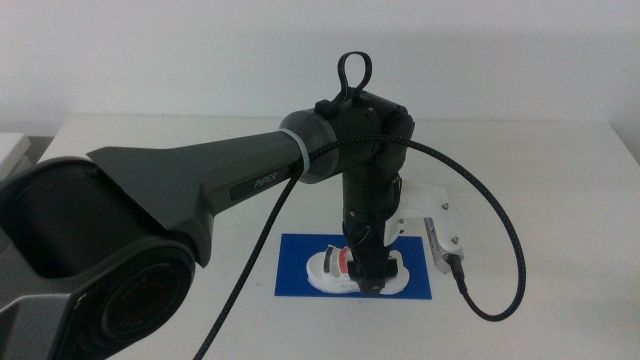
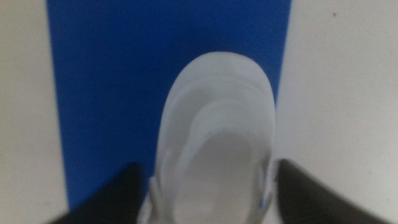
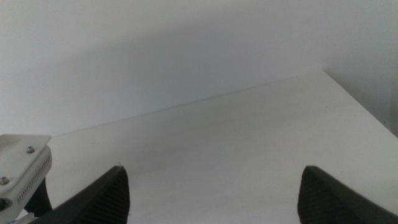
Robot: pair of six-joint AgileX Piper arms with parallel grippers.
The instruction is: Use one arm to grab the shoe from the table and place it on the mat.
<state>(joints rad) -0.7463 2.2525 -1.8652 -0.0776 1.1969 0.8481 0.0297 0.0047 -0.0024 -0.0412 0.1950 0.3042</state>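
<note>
The white shoe [image 1: 328, 268] with a red strap lies on the blue mat [image 1: 298, 272] on the white table [image 1: 520, 180]. The left arm reaches in from the left and points straight down over it. Its left gripper [image 1: 372, 282] is down at the shoe. In the left wrist view the left gripper [image 2: 205, 196] is open, one dark jaw on each side of the shoe [image 2: 217, 118] with small gaps. The shoe's toe lies close to one long edge of the mat [image 2: 112, 81]. The right gripper [image 3: 211, 196] is open and empty, and it is out of the middle view.
A white bracket [image 1: 435, 225] and a looping black cable [image 1: 500, 230] hang off the left arm's wrist, to the right of the mat. The bracket's corner also shows in the right wrist view [image 3: 22, 165]. Bare table [image 3: 217, 137] lies ahead of the right gripper.
</note>
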